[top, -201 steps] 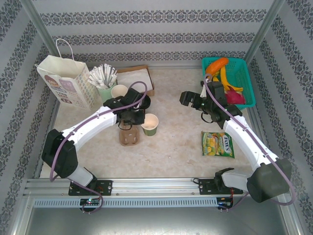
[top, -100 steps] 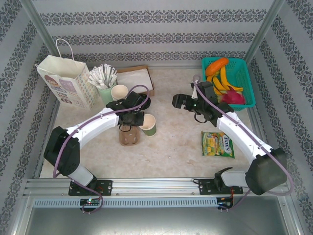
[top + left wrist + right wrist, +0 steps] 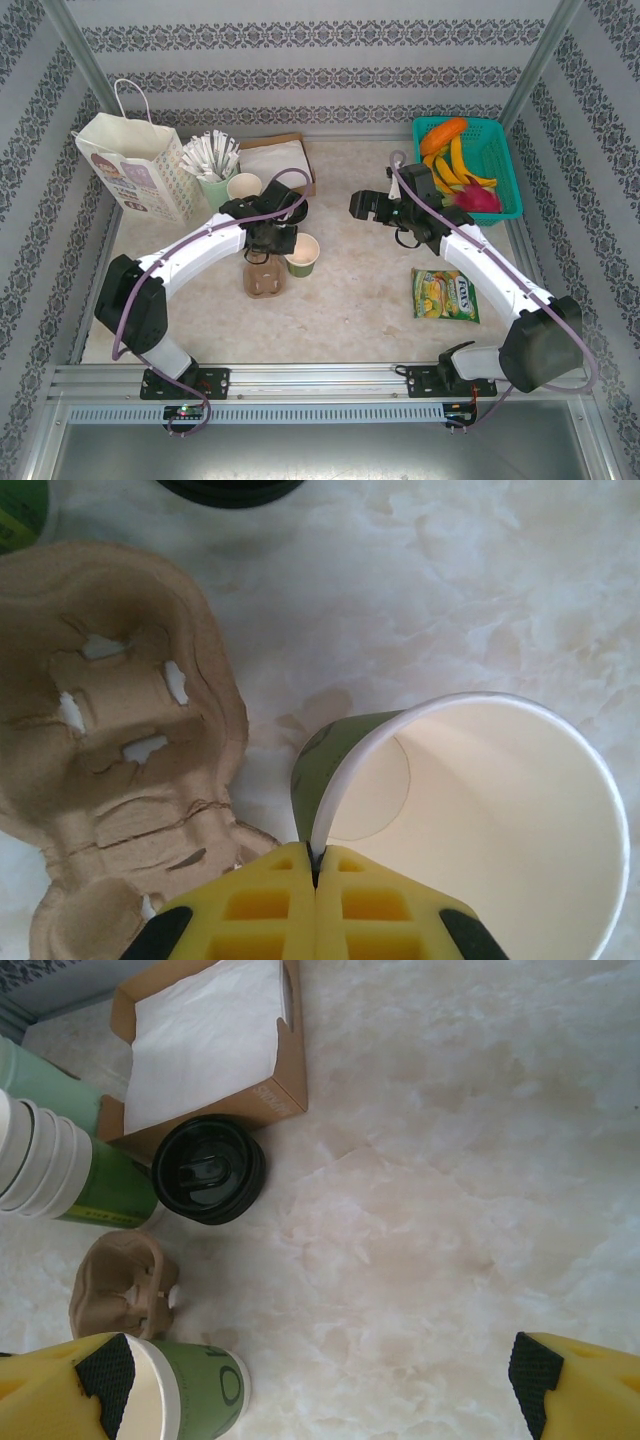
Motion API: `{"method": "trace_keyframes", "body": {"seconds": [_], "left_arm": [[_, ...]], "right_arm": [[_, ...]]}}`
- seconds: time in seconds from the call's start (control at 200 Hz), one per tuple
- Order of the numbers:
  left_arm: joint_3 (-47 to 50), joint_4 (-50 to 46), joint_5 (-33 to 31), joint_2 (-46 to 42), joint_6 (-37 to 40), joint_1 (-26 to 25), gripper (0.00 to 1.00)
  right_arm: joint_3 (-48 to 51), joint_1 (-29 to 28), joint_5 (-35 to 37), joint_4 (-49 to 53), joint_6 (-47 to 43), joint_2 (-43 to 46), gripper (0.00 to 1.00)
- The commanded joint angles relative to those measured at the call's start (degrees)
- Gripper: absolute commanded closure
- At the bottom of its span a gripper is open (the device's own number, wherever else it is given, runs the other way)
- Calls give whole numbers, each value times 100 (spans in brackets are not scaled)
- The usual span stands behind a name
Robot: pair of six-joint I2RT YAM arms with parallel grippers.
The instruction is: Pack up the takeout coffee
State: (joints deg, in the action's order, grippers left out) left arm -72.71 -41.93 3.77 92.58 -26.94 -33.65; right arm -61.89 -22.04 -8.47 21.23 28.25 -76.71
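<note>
The takeout coffee cup stands open on the table, green outside and cream inside, with no lid on it. Its round black lid lies flat beside the napkin box, and its edge shows at the top of the left wrist view. My left gripper is shut on the cup's rim. A brown pulp cup carrier lies just left of the cup. My right gripper hangs open to the right of the cup, with bare table between its fingers.
A white paper bag stands at the back left. Beside it are a pale green cup of wrapped sticks, a stack of cream cups and a brown napkin box. A teal fruit basket and a snack packet sit on the right.
My right gripper has swung left toward the middle of the table. The left gripper and the cup have barely shifted.
</note>
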Motion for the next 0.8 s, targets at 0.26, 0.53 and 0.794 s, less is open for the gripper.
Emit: {"method": "trace_keyframes", "body": {"seconds": [0.26,0.53,0.794], "left_arm": [[-121,-371,546,-59,363,-15,91],[-171,-424,755,-184,474,-10,74],[45,-211,668,-740,339,24,23]], "right_arm": [[-442,-227,-156,47,-382,-407,2],[-887,-366,-499,-85,-503,-1163,2],[-1568,-388,-1174,-320,-773,-2340,12]]}}
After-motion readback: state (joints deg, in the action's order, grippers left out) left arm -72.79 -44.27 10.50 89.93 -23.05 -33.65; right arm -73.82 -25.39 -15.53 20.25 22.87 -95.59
